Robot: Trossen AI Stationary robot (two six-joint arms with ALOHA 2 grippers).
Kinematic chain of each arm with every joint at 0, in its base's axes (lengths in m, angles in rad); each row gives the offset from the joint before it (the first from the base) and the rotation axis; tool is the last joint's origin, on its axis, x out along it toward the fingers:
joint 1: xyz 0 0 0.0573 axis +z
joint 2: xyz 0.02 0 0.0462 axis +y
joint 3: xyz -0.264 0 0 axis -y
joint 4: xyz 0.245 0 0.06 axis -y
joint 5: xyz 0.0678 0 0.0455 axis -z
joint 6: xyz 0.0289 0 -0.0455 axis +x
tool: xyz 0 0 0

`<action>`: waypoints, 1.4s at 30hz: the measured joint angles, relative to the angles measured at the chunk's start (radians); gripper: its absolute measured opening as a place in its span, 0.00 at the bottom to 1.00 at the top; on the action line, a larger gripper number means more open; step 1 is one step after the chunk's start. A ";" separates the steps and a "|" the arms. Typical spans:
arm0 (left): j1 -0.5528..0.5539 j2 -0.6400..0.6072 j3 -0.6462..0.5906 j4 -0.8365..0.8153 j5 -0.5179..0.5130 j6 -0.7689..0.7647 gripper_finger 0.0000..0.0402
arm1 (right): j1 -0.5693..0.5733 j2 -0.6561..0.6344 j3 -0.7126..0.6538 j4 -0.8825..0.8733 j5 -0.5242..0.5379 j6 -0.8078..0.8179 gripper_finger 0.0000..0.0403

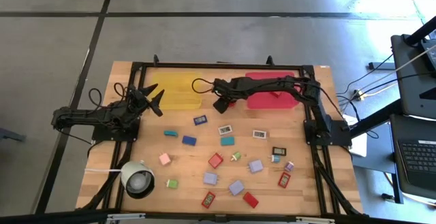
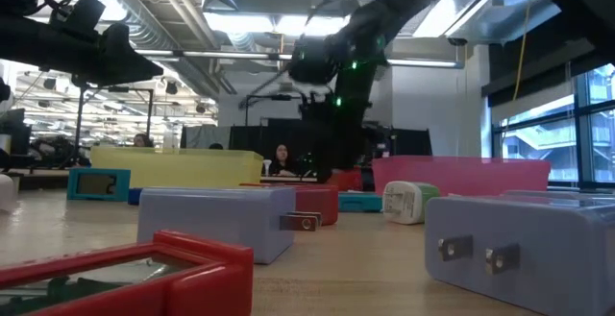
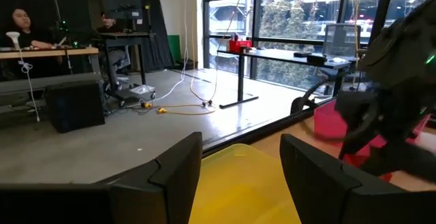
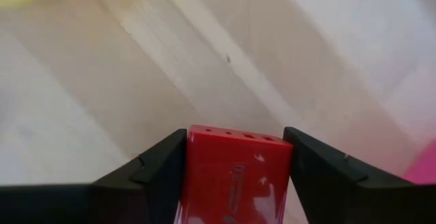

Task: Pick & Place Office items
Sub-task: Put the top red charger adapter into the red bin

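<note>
My right gripper (image 1: 222, 105) stands over the bare wood between the yellow tray (image 1: 178, 92) and the red tray (image 1: 270, 92), shut on a small red block (image 4: 235, 173). My left gripper (image 1: 153, 96) waits open at the table's left, level, beside the yellow tray's left end, with nothing between its fingers (image 3: 178, 173). Several office items, such as a teal block (image 1: 227, 141), a red block (image 1: 215, 160) and a lilac block (image 1: 255, 165), lie flat on the wood nearer the front. My right gripper pinches the red block between its two fingers (image 4: 160, 166), one on each of two opposite sides (image 4: 194, 163). The fingers slant down from above. The block's end with a row of small holes (image 4: 238, 134) shows between the fingertips; whether it touches the wood I cannot tell.
A white round cylinder with a dark centre (image 1: 138, 180) stands at the front left, a cable running from it. A black frame (image 1: 225, 66) runs along the table's far and right sides. Bare wood lies between the two trays and the scattered items.
</note>
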 joint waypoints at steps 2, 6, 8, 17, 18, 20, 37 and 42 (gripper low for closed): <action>0.000 0.000 0.000 0.000 0.000 -0.001 0.49 | 0.006 -0.036 0.000 0.001 0.021 -0.031 0.58; 0.000 0.000 0.000 0.000 0.000 -0.038 0.49 | 0.009 -0.119 0.000 -0.023 0.042 -0.100 0.55; 0.000 0.000 0.000 0.000 0.000 -0.061 0.49 | 0.008 -0.165 0.000 -0.055 0.062 -0.125 0.54; 0.000 0.000 0.000 0.000 0.000 -0.194 0.49 | -0.016 -0.338 -0.046 -0.236 0.256 -0.129 0.57; 0.000 0.000 0.000 0.000 0.000 -0.209 0.49 | -0.023 -0.355 -0.069 -0.237 0.257 -0.129 0.57; 0.000 0.000 0.000 0.000 0.001 -0.235 0.49 | -0.038 -0.384 -0.122 -0.229 0.257 -0.123 0.56; 0.000 0.000 0.000 0.000 0.004 -0.345 0.49 | -0.172 -0.495 -0.495 -0.083 0.249 -0.039 0.57; 0.000 0.000 0.000 0.000 0.004 -0.344 0.49 | -0.174 -0.495 -0.541 -0.015 0.215 -0.030 0.59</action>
